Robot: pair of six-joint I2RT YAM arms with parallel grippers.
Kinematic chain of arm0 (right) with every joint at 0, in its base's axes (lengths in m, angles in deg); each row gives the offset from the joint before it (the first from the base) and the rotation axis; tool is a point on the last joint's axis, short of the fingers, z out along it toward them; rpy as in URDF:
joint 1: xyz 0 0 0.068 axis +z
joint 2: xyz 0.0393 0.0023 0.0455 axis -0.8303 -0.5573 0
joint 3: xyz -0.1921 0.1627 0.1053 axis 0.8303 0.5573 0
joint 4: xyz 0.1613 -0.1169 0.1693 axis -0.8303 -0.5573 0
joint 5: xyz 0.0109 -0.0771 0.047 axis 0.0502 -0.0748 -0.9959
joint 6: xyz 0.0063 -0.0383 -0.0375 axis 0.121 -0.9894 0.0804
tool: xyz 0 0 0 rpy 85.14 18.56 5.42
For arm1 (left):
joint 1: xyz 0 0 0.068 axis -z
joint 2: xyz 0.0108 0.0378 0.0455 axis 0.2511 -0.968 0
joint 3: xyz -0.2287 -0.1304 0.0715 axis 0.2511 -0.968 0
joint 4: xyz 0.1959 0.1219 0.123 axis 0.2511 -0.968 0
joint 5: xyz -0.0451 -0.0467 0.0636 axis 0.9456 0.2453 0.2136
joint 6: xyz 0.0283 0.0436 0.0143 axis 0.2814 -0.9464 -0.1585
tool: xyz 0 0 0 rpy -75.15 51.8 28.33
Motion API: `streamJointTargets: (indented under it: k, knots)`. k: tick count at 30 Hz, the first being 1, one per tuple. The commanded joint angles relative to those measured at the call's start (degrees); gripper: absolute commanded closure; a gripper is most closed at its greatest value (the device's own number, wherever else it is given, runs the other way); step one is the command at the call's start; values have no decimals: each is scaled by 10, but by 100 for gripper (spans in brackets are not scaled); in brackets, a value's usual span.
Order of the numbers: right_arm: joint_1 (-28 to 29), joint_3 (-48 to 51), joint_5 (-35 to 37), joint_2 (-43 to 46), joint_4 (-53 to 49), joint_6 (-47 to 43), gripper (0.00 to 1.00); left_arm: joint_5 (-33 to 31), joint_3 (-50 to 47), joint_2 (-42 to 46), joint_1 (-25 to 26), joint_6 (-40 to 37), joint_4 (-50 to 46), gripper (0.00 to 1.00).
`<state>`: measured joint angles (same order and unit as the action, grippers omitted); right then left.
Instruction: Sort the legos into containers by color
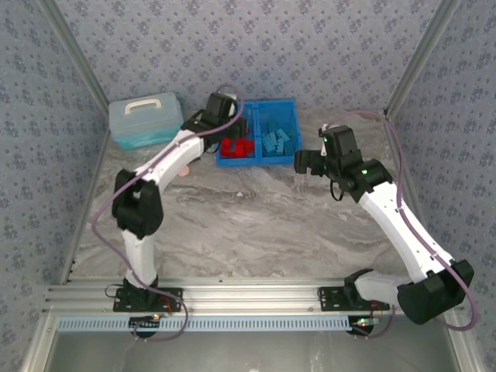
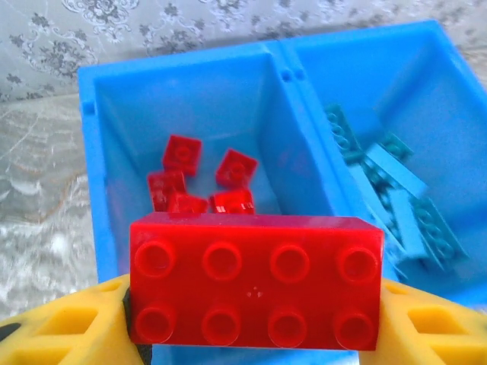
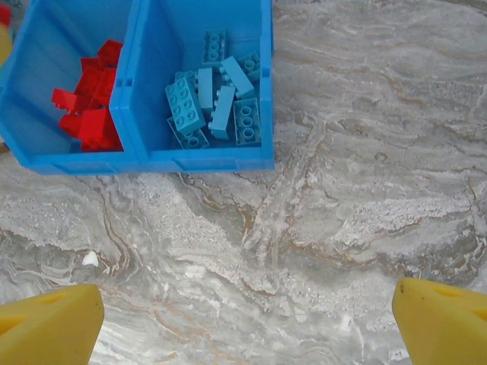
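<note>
L gripper [image 2: 251, 334]: yellow fingers [image 2: 65, 331] pinching a red brick [image 2: 255, 281], a 2x4, by its short ends. Studs face the wrist cam and the long side runs across btwn the pads. The brick is level and off the floor of the bin [image 2: 87, 152].

Directly ahead of and below the brick is the L compartment [image 2: 198, 99], w/ a handful of small red legos [image 2: 183, 154] loose on its floor, clustered toward the near wall. Past the divider, to the gripper's right, is the R compartment [image 2: 426, 84]. It holds light blue legos [image 2: 396, 198] in a jumbled pile, some lying on edge. No color mix visible in either side.

From the top cam, the L arm reaches over the bin's left half. A teal box [image 1: 143, 120] w/ white handle sits just left of the bin, at the back of the table [image 1: 256, 225].

R gripper [image 3: 247, 323]: jaws spread wide, nothing btwn them, hanging over bare marble. The bin is ahead and to its left, well apart from the fingertips. From the top cam it sits just off the bin's near right corner. Can't see any loose legos on the table near either tool.
</note>
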<state>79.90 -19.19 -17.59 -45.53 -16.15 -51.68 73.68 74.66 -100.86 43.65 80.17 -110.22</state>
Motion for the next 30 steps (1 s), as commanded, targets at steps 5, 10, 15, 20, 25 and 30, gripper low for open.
streamJointTargets:
  k: [5, 10, 15, 20, 25, 30]
  knots:
    - [4, 9, -4, 37, -28, 17, 0, 18, 264, -184, -16, -13, -124, 38]
    - [3, 20, 2, 46, -29, 23, 0, 44, 396, -228, -22, 7, -188, 24]
    - [-5, 48, 19, 52, -23, 26, 0, 57, 358, -144, -18, 15, -182, 14]
    - [-26, 118, 63, 90, 33, 23, 0, 46, 97, 85, -17, 25, -51, 3]
    - [-54, 264, 148, 144, 174, -7, 0, -62, -225, 336, -17, 9, 60, 1]
    - [-76, 447, 195, 113, 454, -123, 0, -219, -502, 532, -31, -40, 125, 1]
